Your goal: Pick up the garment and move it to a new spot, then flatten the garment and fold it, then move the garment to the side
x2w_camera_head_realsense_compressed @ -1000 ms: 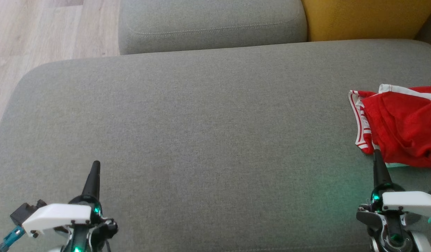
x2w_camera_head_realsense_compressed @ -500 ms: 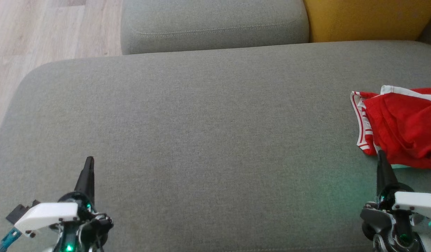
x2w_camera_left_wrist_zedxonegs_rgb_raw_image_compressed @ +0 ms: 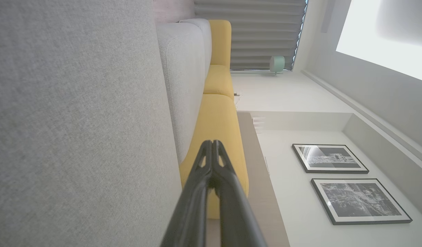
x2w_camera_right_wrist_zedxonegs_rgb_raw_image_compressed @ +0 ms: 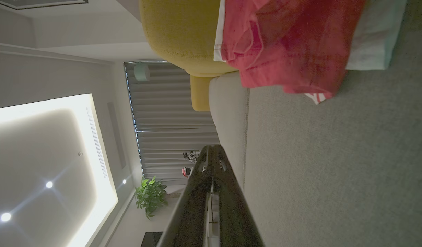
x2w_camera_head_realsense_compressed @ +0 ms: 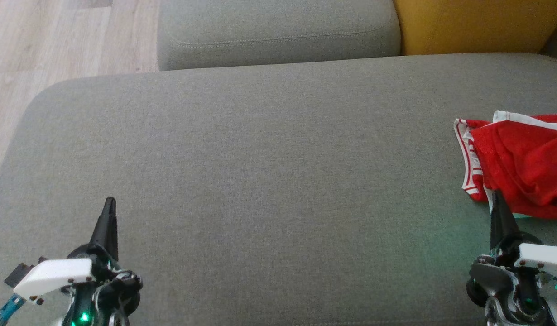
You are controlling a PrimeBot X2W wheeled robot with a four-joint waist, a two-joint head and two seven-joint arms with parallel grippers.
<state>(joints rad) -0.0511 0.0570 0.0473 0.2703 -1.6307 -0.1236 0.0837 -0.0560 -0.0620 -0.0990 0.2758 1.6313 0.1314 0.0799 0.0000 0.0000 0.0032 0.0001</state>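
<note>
Left tool [x2w_camera_head_realsense_compressed: 109, 203] shows us two long dark fingers pressed together into one tapering point, holding nothing and poised over bare upholstery. Our right tool [x2w_camera_head_realsense_compressed: 496, 197] is likewise drawn together and empty. Its tip meets the near edge of the garment [x2w_camera_head_realsense_compressed: 518, 163] in the head view, though we cannot tell whether it touches the cloth.

We see the garment as soft red fabric, crumpled into loose folds, with white striped trim along one border and a pale patch under its near edge. It lies at the right end of the seat cushion [x2w_camera_head_realsense_compressed: 260, 158], and the head view's right edge cuts it off. We note that the seat cushion is a broad grey woven pad with rounded corners. Beyond it sit a grey back cushion [x2w_camera_head_realsense_compressed: 278, 31] with a stitched seam and a yellow cushion [x2w_camera_head_realsense_compressed: 473, 22], with pale wooden floor [x2w_camera_head_realsense_compressed: 56, 36] at the far left.
</note>
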